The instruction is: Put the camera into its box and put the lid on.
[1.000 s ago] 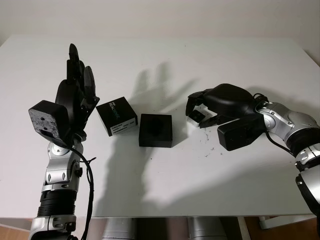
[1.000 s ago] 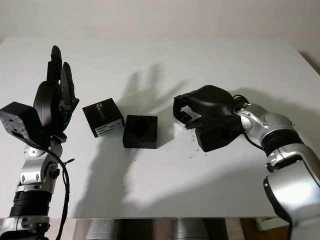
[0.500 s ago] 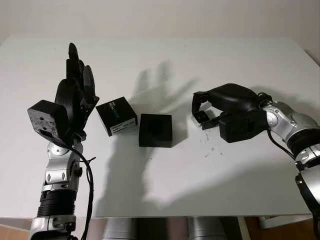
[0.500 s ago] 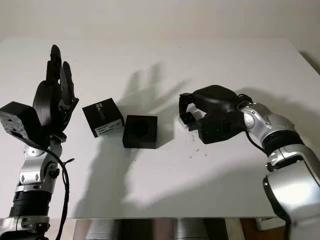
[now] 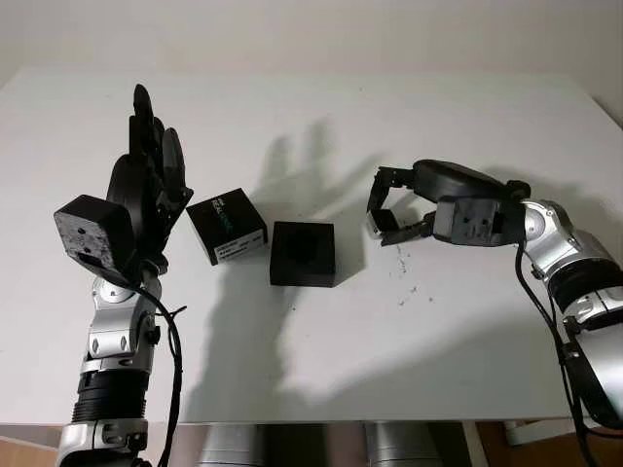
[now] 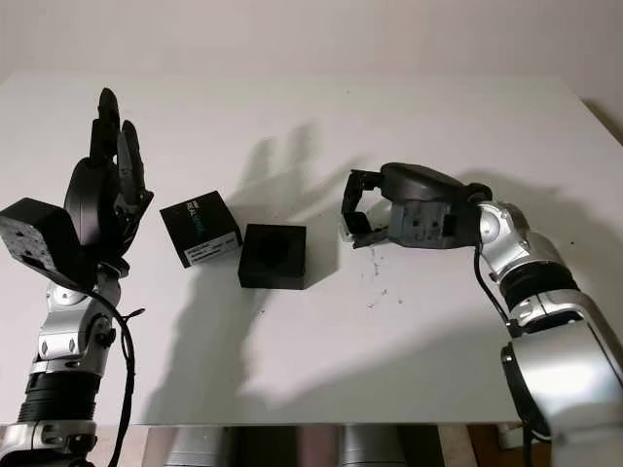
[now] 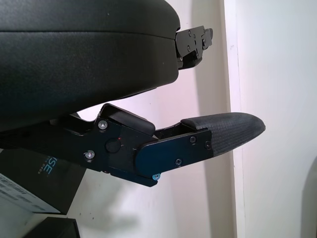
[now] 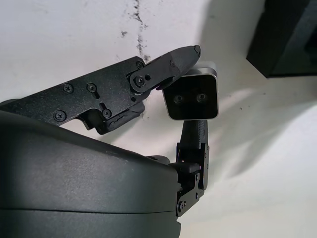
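The open black box [image 5: 303, 253] sits mid-table with its dark foam hollow facing up. Its black lid [image 5: 227, 226], which has a white label, lies just left of it, touching or nearly so. Right of the box, the small grey camera [image 8: 192, 97] is pinched between two fingers [image 8: 168, 62] of my right hand [image 5: 383, 206], low over the table. My left hand [image 5: 151, 146] is raised upright at the left, open, a little left of the lid, whose corner [image 7: 29, 183] shows beside its shell.
The white table [image 5: 321, 341] stretches wide around the objects, with bare room in front and behind. A few dark specks [image 5: 404, 282] mark the surface right of the box. The far edge meets a pale wall.
My right hand has turned a little at the wrist, fingers pointing left and closed on the camera. The left hand, box and lid have not moved.
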